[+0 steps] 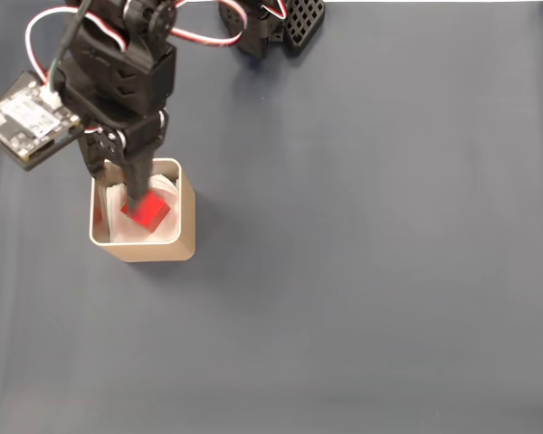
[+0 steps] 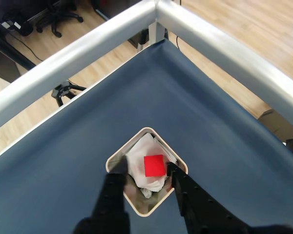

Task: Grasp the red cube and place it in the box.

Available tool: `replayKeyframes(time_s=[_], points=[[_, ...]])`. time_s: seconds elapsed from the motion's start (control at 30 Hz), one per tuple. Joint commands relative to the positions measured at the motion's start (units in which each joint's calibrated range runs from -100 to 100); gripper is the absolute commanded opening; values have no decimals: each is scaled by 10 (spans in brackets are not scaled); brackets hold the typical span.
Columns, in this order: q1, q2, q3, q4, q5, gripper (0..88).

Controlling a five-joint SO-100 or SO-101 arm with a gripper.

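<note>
Two views here, and they don't tell you the same stuff. Using the box (image 1: 145, 244) as the landmark: in the fixed view it sits on the blue cloth (image 1: 371, 253), and the arm (image 1: 118, 72) comes down from above it, covering the box's upper-left rim. The cube (image 1: 147, 212) is inside the box, lying on the white paper (image 1: 167, 192), roughly in the middle. From this angle one dark finger overlaps the cube's top edge, so you really can't judge whether it's being pinched or not. A little circuit board (image 1: 25, 117) hangs off the arm up and to the left of the box.

The wrist view clears that up. Looking straight down, the box (image 2: 146, 210) shows as a diamond, the cube (image 2: 155, 165) flat on the crumpled paper (image 2: 144, 148), and the gripper (image 2: 145, 170) with its two black fingers (image 2: 118, 168) spread apart on either side of the cube, tips down at the box rim. You can see paper between the cube and the left finger, while the right finger stands just beside it, so it's parted and gripping nothing.

The wrist view also shows silver table rails (image 2: 88, 48) meeting at a corner beyond the box, wood floor (image 2: 244, 19) past that.
</note>
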Motion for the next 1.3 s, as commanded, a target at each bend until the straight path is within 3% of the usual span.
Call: replayKeyframes(time_s=[0.0, 0.47, 1.27], points=[[-28, -33, -17, -11, 2, 1], [-175, -147, 86, -50, 8, 1], [-217, -475, 534, -163, 33, 3]])
